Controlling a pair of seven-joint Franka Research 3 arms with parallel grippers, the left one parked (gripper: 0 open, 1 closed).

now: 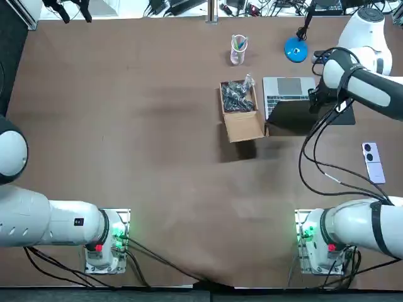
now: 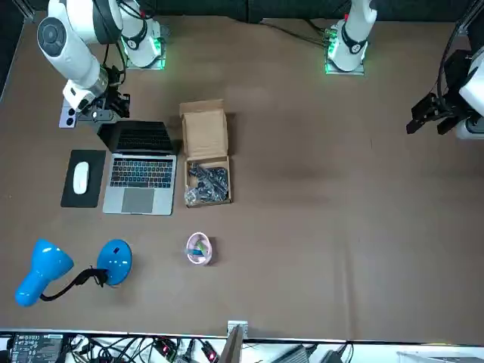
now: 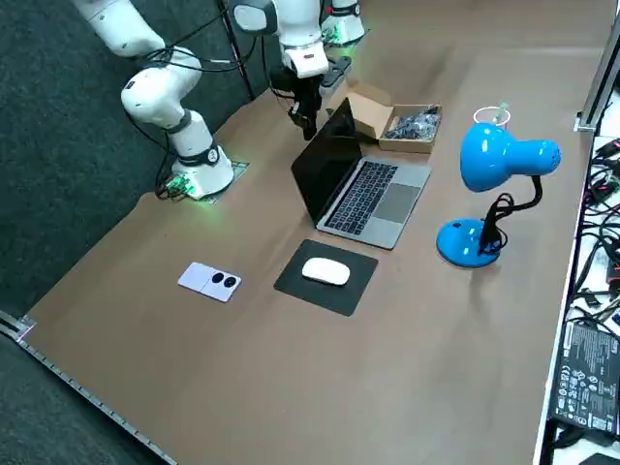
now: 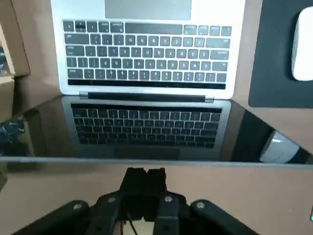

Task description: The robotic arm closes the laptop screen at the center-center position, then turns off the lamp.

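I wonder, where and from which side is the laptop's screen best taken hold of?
Probably the laptop screen by its top edge, mid-width, from behind: it stands open, tilted back, with the hinge at its base. The right gripper, shut, sits just behind that edge.

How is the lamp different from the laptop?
The lamp is blue; the laptop is silver with a dark screen. The right gripper, fingers shut, sits just behind the laptop's raised screen, far from the lamp. Both stand on the table.
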